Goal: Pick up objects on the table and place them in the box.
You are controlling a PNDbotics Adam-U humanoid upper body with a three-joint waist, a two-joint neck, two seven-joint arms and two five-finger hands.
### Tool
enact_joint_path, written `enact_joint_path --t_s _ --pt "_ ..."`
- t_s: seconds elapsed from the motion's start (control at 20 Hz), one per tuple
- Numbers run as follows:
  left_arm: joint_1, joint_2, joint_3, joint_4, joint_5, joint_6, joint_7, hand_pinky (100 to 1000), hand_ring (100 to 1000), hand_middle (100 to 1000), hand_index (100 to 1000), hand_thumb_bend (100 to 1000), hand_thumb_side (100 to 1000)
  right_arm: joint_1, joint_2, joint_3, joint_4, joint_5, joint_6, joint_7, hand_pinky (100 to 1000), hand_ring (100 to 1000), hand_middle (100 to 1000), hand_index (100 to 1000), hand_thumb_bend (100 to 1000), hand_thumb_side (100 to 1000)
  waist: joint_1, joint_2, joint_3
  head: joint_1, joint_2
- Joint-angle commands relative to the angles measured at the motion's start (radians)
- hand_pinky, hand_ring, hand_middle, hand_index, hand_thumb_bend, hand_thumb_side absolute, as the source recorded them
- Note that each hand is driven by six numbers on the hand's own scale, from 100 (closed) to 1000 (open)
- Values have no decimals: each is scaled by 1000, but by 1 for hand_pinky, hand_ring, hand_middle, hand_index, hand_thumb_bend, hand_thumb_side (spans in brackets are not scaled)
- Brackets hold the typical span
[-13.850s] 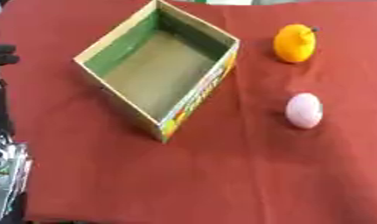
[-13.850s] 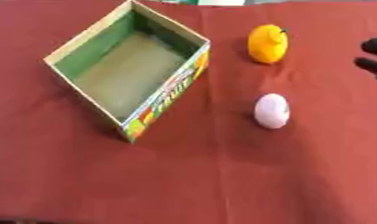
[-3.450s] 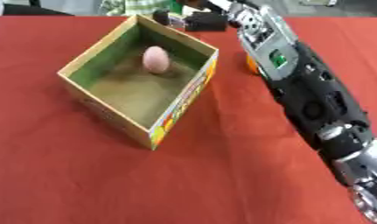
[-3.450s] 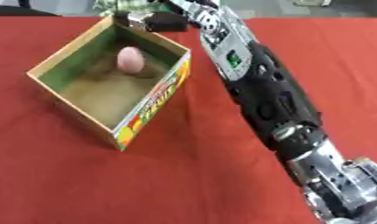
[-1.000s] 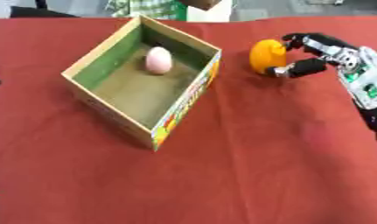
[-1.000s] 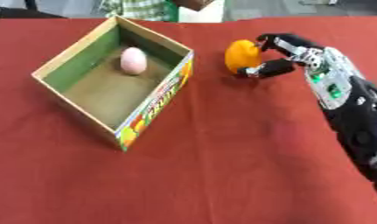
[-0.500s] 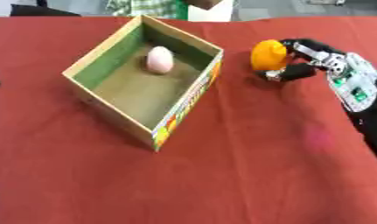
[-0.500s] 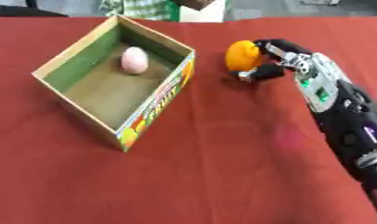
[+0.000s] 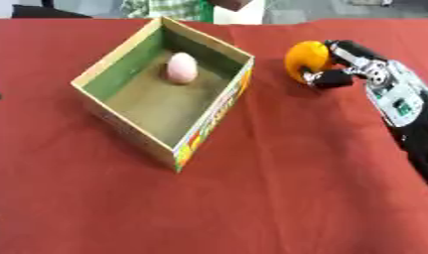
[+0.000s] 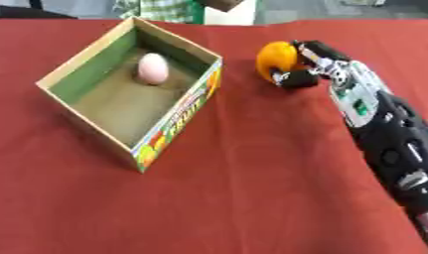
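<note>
orange fruit (image 9: 304,60), pink egg (image 9: 181,67), red tablecloth (image 9: 278,178)

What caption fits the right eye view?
Right hand curled round the orange fruit beside the open box, pink egg already inside.

A table (image 9: 278,198) covered in dark red cloth fills the frame, bearing an open cardboard box (image 9: 204,131) with a green inside at upper left of centre and an orange round fruit (image 9: 304,59) at upper right, just beside the box.
</note>
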Motion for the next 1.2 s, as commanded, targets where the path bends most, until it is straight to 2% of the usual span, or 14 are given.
enact_joint_path --t_s 0.05,0.15,0.4,0.95,1.2 --pt "-8 14 0 -20 1 1 -5 575 583 642 728 100 651 -22 -31 5 -42 -2 9 -28 761 715 457 655 100 125 -1 -24 -1 2 -5" --pt "-8 14 0 -20 1 1 -6 575 583 642 728 100 650 -23 -30 3 -47 -1 16 -47 749 692 448 650 100 100 -1 -26 0 3 -5" --pt "-5 14 1 -20 1 4 -5 575 584 642 728 100 651 -33 -32 2 -76 -31 30 -69 746 685 456 663 100 273 -1 -30 -2 4 -3" --pt "-2 17 1 -20 -1 7 -7 574 584 643 727 100 649 -78 -50 11 -217 -165 83 -40 738 665 424 644 100 270 -5 -38 -6 3 1" --pt "-1 22 0 -20 -1 6 -8 574 584 644 727 100 649 -140 -24 41 -278 -193 82 -18 737 662 424 645 100 266 -9 -45 -4 -2 19"
